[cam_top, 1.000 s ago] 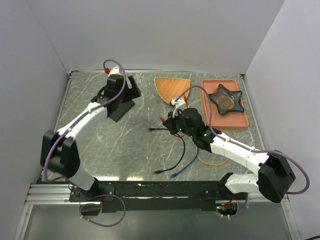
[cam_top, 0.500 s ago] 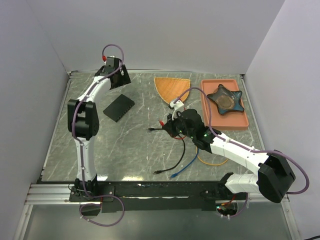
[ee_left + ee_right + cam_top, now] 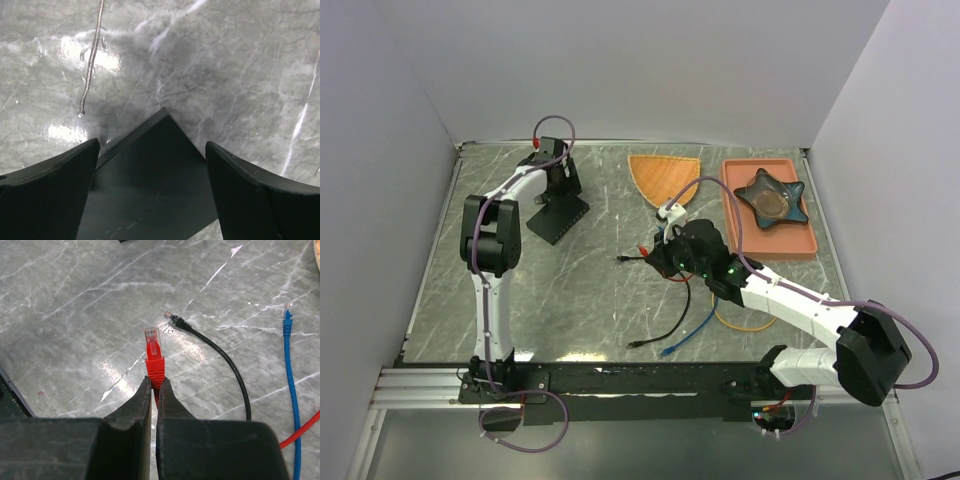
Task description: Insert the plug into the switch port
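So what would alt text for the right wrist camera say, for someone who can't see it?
The right gripper pinches a red plug, its clear tip pointing away over a grey marbled table. A black cable and a blue cable lie loose on the table to the right.

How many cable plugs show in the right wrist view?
3: red plug gripped by the right fingers, black plug just beyond, blue plug far right. Others may be hidden.
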Controlling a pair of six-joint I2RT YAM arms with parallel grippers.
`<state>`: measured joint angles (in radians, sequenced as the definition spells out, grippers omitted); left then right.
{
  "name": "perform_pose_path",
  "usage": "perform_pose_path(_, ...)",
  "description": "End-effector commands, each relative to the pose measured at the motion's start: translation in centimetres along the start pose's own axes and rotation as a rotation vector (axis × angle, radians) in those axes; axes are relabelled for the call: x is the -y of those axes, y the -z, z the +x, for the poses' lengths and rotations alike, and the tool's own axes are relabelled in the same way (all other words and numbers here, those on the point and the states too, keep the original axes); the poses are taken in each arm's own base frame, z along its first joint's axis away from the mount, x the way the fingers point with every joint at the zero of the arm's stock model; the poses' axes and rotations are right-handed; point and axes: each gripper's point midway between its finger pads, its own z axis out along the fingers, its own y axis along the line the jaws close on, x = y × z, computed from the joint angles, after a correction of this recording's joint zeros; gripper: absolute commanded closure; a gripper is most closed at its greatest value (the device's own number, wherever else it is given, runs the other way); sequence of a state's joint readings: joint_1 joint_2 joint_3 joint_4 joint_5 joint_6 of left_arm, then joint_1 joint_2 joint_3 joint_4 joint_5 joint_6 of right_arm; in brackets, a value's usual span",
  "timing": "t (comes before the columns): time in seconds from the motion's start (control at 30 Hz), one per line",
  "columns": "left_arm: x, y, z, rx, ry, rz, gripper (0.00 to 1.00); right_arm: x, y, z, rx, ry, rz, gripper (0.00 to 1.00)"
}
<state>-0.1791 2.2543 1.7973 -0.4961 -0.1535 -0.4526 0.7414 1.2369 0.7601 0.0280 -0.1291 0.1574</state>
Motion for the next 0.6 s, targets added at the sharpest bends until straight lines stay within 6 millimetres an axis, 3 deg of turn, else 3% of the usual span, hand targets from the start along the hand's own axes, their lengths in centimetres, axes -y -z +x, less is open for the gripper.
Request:
perform_pose_path(0.0,-1.1,1.0,5.1,-0.133,-0.019,0.011,0.11,-0.5,0.8,-0.7,0.027,0.014,-0.025,1.00)
perform_pose_path(0.03,-1.0,1.0,5.4,-0.127,-0.014,0.029,0.14,-0.5,0.8,-0.7,0.027,0.013,-0.026,1.00)
perform_pose_path(0.07,-1.2,1.1,7.3,-0.169,-0.013,0.045,0.15,-0.6,0.8,-0.6,0.026,0.014,-0.032,1.00)
perform_pose_path(0.13,-1.1,1.9,7.8,-0.165,0.004,0.067,0.19,-0.9,0.9,-0.5,0.025,0.015,-0.043,1.00)
perform_pose_path(0.17,-1.2,1.9,9.2,-0.187,0.012,0.075,0.19,-1.1,0.9,-0.5,0.022,0.017,-0.048,1.00)
perform_pose_path(0.23,-1.3,2.7,9.5,-0.181,0.024,0.078,0.20,-1.2,0.9,-0.2,0.012,0.016,-0.052,1.00)
perform_pose_path(0.37,-1.8,3.9,12.4,-0.216,0.054,0.088,0.20,-2.4,1.0,0.0,0.003,0.035,-0.073,1.00)
perform_pose_path(0.43,-1.5,5.0,12.4,-0.199,0.064,0.113,0.20,-2.8,0.9,0.0,0.001,0.043,-0.075,1.00)
perform_pose_path(0.47,-2.0,5.2,13.9,-0.223,0.074,0.103,0.20,-3.0,0.8,-0.1,0.001,0.046,-0.078,1.00)
perform_pose_path(0.5,-1.7,6.0,13.6,-0.207,0.082,0.132,0.20,-3.4,0.7,0.0,-0.003,0.057,-0.083,1.00)
perform_pose_path(0.57,-2.0,6.7,15.3,-0.225,0.085,0.136,0.21,-3.5,0.7,0.6,-0.033,0.066,-0.077,1.00)
